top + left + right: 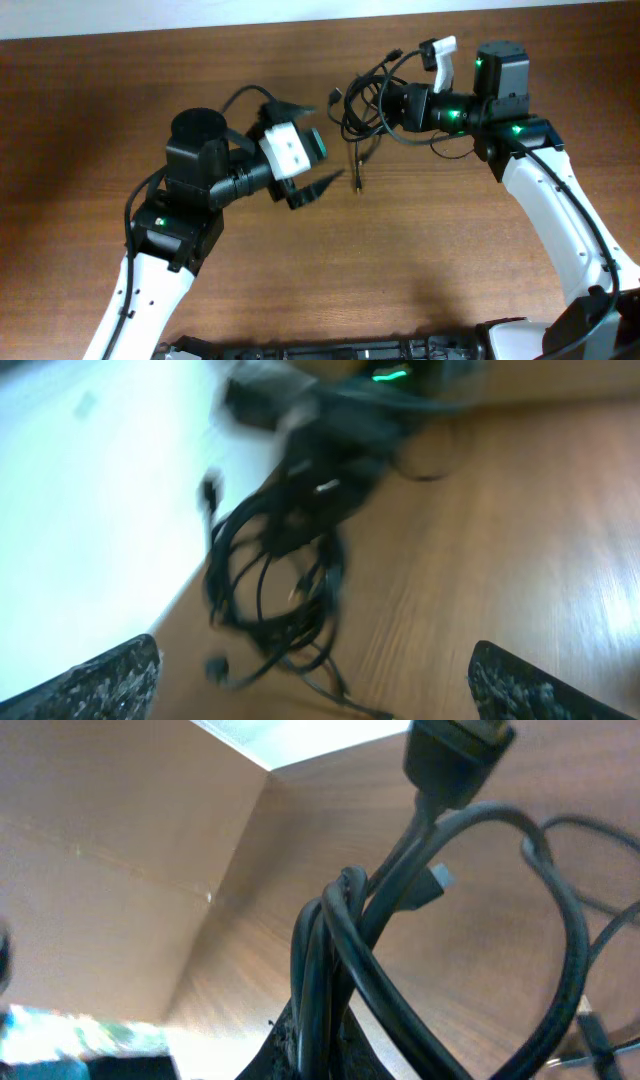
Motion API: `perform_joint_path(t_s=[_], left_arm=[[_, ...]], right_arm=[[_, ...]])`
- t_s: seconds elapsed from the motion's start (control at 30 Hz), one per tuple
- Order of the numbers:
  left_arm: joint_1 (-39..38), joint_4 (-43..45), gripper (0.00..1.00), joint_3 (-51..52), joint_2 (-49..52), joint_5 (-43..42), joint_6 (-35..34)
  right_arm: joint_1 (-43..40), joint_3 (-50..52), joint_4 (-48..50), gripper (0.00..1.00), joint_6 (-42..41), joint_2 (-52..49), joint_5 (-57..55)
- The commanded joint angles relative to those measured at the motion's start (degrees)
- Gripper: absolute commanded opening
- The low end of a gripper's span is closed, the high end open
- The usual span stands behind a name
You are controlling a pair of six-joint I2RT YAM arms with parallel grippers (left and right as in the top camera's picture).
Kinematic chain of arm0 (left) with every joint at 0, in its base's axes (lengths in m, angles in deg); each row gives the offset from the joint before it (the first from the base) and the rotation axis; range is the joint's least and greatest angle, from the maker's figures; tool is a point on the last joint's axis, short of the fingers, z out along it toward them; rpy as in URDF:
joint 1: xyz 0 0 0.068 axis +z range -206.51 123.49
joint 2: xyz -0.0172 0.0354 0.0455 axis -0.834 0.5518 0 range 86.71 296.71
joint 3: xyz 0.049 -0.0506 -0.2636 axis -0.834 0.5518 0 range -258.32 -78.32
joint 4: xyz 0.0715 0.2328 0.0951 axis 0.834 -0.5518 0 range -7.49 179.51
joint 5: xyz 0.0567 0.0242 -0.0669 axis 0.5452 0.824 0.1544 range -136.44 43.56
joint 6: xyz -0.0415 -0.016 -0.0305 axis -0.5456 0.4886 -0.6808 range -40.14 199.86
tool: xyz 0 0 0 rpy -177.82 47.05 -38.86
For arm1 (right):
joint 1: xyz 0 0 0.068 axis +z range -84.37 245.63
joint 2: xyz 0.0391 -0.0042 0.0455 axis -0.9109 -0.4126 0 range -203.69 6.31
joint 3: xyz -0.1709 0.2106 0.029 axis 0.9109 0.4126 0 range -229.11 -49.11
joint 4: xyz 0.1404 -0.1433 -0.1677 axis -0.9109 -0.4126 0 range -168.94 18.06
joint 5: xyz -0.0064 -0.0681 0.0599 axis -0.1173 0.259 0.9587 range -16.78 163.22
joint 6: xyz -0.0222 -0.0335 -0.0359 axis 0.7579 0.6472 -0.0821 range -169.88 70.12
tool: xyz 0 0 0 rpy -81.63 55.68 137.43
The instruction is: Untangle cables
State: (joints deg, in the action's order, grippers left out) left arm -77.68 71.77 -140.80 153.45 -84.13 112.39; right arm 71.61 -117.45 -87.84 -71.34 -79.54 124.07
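Observation:
The cables (365, 105) are a knotted black bundle at the back middle of the wooden table, with loose ends and a plug trailing down toward the table (357, 175). My right gripper (392, 107) is shut on several strands of the bundle; in the right wrist view the cords (330, 970) run up from between its fingers to a plug (455, 755). My left gripper (315, 150) is open and empty, just left of the bundle. In the blurred left wrist view the bundle (285, 570) hangs ahead between the two finger pads.
The wooden table (100, 150) runs to a white surface along the far edge (200, 15). My right arm (560, 210) reaches in from the right and my left arm (170, 250) from the lower left.

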Motion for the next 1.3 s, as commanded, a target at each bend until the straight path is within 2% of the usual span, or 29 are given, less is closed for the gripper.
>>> perform_joint_path(t_s=[0.0,0.1,0.2,0.27,0.5,0.6,0.7,0.8,0.83,0.93,1.0,1.07,1.17,1.27], left_arm=[[1.5,0.5,0.99,-0.9,-1.2,15.4,-29.3],[4.3,0.5,0.99,-0.9,-1.2,16.5,-37.6],[5.6,0.5,0.99,-0.9,-1.2,16.4,-41.6],[5.5,0.5,0.99,-0.9,-1.2,14.4,-41.5],[5.6,-1.3,0.99,-0.9,-1.2,9.6,-41.5],[5.6,-2.9,0.99,-0.9,-1.2,11.8,-41.5],[5.6,-3.7,0.99,-0.9,-1.2,14.3,-41.5],[5.6,-4.2,0.99,-0.9,-1.2,14.6,-41.5],[5.6,-4.2,0.99,-0.9,-1.2,14.6,-41.5],[5.6,-4.7,0.99,-0.9,-1.2,14.6,-41.5],[5.6,-5.4,0.99,-0.9,-1.2,14.6,-41.5],[5.6,-5.4,0.99,-0.9,-1.2,14.6,-41.5],[5.6,-5.5,0.99,-0.9,-1.2,14.6,-41.5],[5.6,-5.5,0.99,-0.9,-1.2,14.6,-41.5]], right_arm=[[-0.1,-0.1,2.6,0.04,18.0,0.1,10.6],[-0.1,-0.1,5.1,0.04,30.3,0.1,23.5],[0.0,-0.1,8.4,0.09,36.6,0.1,33.1],[0.0,-0.1,11.8,0.14,36.6,0.1,36.7],[0.0,-0.1,13.2,0.15,35.2,0.1,37.8],[0.0,-0.1,13.0,0.16,26.8,0.0,33.0],[0.0,-0.1,10.3,0.4,20.2,0.0,28.6],[0.0,-0.1,-0.5,0.49,18.8,0.0,22.0],[0.0,-0.1,-5.0,0.56,18.8,0.0,18.5],[0.0,-0.1,-21.4,0.59,18.8,0.0,4.8],[0.0,-0.1,-28.3,0.63,18.8,0.0,1.3],[0.0,-0.1,-33.2,0.7,18.8,0.0,-0.3],[0.0,0.7,-39.5,0.9,17.3,0.0,-7.0],[0.0,3.8,-40.6,0.99,12.7,0.0,-9.7]])
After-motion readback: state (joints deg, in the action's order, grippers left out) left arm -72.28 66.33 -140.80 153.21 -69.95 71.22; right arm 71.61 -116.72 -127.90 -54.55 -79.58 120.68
